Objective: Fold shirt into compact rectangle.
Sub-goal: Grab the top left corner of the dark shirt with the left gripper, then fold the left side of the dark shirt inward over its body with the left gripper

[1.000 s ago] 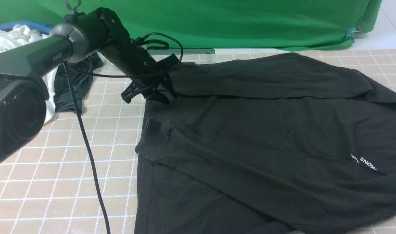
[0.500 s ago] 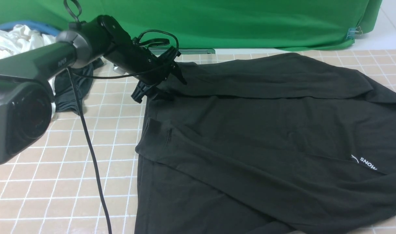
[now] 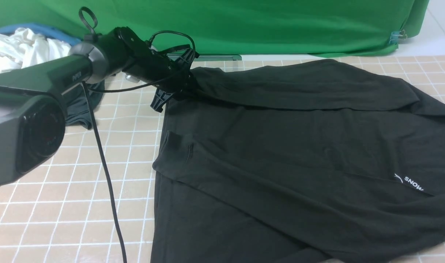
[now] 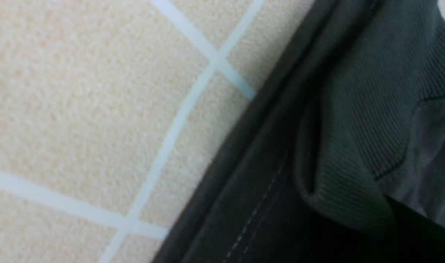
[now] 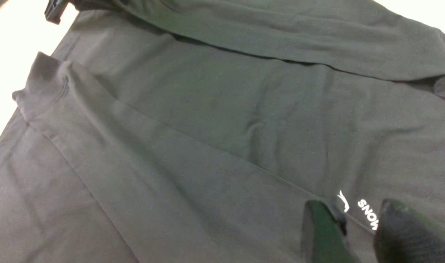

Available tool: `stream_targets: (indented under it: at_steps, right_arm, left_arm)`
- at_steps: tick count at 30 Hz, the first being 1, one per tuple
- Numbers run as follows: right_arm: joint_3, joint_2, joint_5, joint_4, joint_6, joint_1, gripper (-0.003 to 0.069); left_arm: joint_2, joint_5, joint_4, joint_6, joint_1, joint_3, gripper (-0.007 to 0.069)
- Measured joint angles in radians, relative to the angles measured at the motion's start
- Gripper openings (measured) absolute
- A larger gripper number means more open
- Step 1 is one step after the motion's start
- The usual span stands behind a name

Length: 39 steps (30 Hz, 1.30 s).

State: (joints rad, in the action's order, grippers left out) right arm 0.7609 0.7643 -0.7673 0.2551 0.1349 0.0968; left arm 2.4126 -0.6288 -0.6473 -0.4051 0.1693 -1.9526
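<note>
Front view: the shirt (image 3: pixel 281 146) lies spread across the tiled tabletop (image 3: pixel 61 204), and my left pincer (image 3: pixel 174 93) is clamped on its far sleeve cuff (image 3: pixel 191 78) (one finger buried in cloth). Left wrist: ribbed cuff (image 4: pixel 354 146) against tile. Right wrist: my right pincer (image 5: pixel 354 206) hangs parted over the print (image 5: pixel 366 215).

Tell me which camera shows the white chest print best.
Right wrist view: the chest print is large and legible, seen between the fingers. Front view shows it small, near the frame's right edge. Left wrist view misses it.
</note>
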Motion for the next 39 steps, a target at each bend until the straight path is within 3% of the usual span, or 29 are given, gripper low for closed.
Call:
stream_targets:
  at_steps: [4,15,20,24,26,32,39]
  right_arm:
    - [0.000,0.000,-0.001,0.000,0.000,0.000,0.0238]
    - [0.000,0.000,-0.011,0.000,-0.032,0.000,0.0232]
    - [0.004,0.024,-0.050,0.000,-0.042,0.000,0.0059]
    - [0.012,0.051,-0.049,0.000,-0.041,0.000,0.0033]
    - [0.020,0.083,-0.049,0.000,-0.038,0.000,0.0031]
    - [0.023,0.135,-0.062,0.000,-0.036,0.000,0.0031]
    - [0.023,0.147,-0.078,0.000,-0.008,0.000,0.0031]
  left_arm:
    - [-0.004,-0.005,0.000,-0.004,0.000,0.000,0.0020]
    - [-0.195,-0.132,0.042,-0.012,0.000,0.002,0.0019]
    - [-0.295,-0.292,0.079,-0.017,0.003,0.001,0.0019]
    - [-0.341,-0.452,0.189,-0.022,0.030,0.001,0.0019]
    - [-0.381,-0.550,0.344,-0.056,0.090,0.025,0.0019]
    - [-0.494,-0.577,0.551,-0.160,0.244,0.169,0.0020]
    - [-0.538,-0.574,0.586,-0.216,0.298,0.396,0.0020]
